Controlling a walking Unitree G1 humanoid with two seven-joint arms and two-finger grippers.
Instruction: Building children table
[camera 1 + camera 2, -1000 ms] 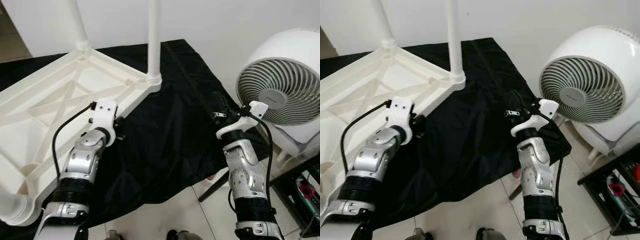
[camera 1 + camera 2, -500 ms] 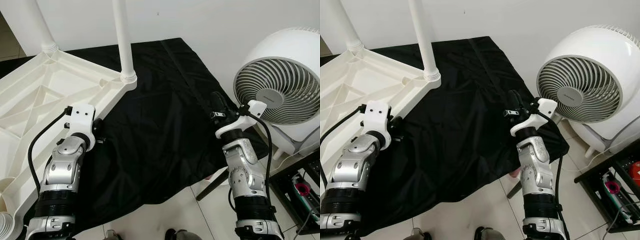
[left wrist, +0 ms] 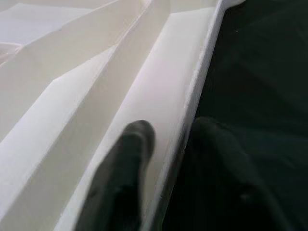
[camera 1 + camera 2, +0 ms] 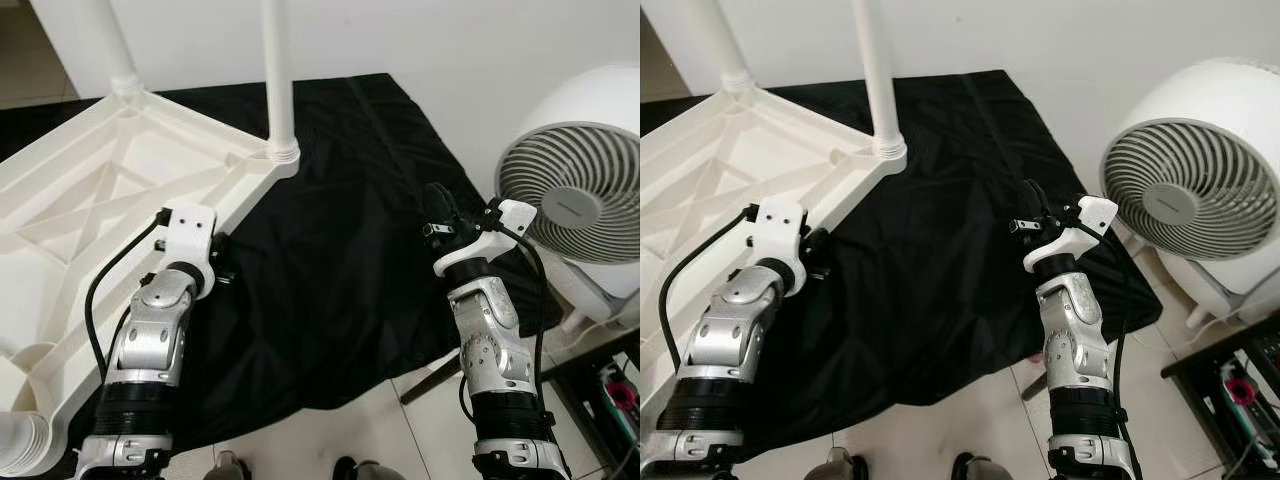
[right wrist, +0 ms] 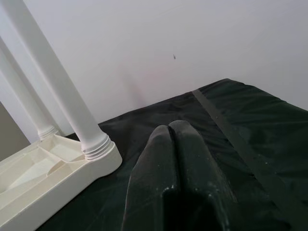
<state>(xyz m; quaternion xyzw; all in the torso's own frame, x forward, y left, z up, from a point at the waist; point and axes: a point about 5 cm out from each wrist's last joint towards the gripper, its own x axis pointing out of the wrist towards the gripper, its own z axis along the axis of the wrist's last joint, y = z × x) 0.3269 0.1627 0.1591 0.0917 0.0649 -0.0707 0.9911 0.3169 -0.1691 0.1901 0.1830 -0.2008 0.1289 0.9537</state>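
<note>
A white plastic children's table (image 4: 90,200) lies upside down on a black cloth (image 4: 340,200), its ribbed underside facing up. Two fitted legs (image 4: 278,80) (image 4: 105,45) point upward at its far corners. The ribbed base of a third leg (image 4: 20,455) shows at the near left corner. My left gripper (image 3: 171,139) is open astride the table's near right rim, one finger (image 3: 130,159) inside the rim and the other outside it over the cloth. My right gripper (image 4: 438,205) is shut and holds nothing, hovering over the cloth's right side, well apart from the table.
A large white round fan (image 4: 580,200) stands on the floor close to my right arm. A dark low shelf (image 4: 615,380) with small items sits at the lower right. A white wall runs behind the cloth. Pale floor tiles show in front.
The whole view has swung left and back, so the camera moved. Relative to the cloth, the table and my left gripper on its rim have shifted slightly leftward. The right arm kept its pose.
</note>
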